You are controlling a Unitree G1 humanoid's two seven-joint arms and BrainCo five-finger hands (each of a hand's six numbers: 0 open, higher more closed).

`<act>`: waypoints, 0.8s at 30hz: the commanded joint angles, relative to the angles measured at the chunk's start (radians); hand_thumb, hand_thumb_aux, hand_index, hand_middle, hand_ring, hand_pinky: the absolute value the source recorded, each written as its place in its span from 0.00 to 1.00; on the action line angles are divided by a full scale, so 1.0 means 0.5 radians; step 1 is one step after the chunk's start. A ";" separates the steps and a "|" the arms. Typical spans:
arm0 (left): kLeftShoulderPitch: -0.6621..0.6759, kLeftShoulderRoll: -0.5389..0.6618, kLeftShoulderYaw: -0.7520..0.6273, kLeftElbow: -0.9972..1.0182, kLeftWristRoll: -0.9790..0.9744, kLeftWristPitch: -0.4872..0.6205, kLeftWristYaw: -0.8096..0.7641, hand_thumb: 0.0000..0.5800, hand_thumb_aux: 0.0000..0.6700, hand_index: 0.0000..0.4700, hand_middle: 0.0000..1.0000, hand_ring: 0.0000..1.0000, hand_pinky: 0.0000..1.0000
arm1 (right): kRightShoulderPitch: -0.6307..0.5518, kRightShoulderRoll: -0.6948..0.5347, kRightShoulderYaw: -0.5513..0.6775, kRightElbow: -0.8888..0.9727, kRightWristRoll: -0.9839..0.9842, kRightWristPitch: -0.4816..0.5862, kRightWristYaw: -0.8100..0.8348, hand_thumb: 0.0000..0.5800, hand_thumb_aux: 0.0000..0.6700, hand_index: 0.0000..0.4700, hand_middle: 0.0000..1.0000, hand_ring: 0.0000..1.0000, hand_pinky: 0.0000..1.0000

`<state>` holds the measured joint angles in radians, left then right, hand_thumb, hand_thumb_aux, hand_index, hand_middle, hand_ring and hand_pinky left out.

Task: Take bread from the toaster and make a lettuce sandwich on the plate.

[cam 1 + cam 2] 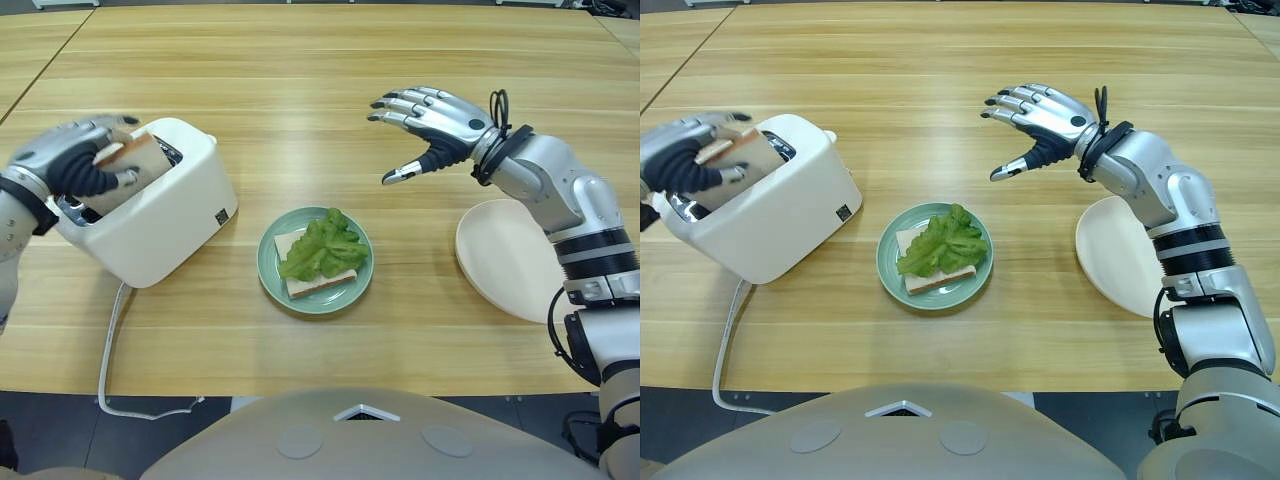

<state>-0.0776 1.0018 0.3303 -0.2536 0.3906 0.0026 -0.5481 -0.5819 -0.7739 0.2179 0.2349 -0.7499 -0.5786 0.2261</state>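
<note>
While left robot hand [72,160] is clenched around a bread slice [137,153] sticking out of the toaster [165,215] top, right robot hand [440,122] hangs released above the worktop [300,90], fingers spread, holding nothing. Toaster sits at worktop's left, cord [108,340] trailing off the near edge. Green plate [268,262] at centre carries a second slice [318,285] with lettuce [322,250] on top, covering most of it. Cream plate [505,260] lies at the right, apart from green plate, partly hidden by the right arm.
</note>
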 commanded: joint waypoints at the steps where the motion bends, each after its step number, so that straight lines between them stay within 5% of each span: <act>1: -0.327 -0.073 0.053 -0.051 -0.400 0.175 -0.091 1.00 1.00 1.00 0.00 0.00 0.00 | 0.032 -0.048 -0.024 0.008 0.023 0.004 -0.012 0.00 0.00 0.00 0.00 0.00 0.00; 11: -0.886 -0.238 -0.372 -0.089 -0.940 0.564 -0.361 1.00 1.00 1.00 0.00 0.00 0.00 | 0.053 -0.009 0.028 0.011 0.012 0.003 -0.016 0.00 0.00 0.00 0.00 0.00 0.00; 24: -0.805 -0.924 -1.178 0.595 -0.959 0.630 -0.527 1.00 1.00 1.00 0.00 0.00 0.00 | 0.082 0.052 0.087 -0.030 0.073 -0.063 0.014 0.00 0.00 0.00 0.00 0.00 0.00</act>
<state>-0.4991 0.5820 -0.2035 -0.0110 -0.1075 0.3243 -0.8037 -0.5523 -0.7578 0.2499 0.2339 -0.7395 -0.6021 0.2168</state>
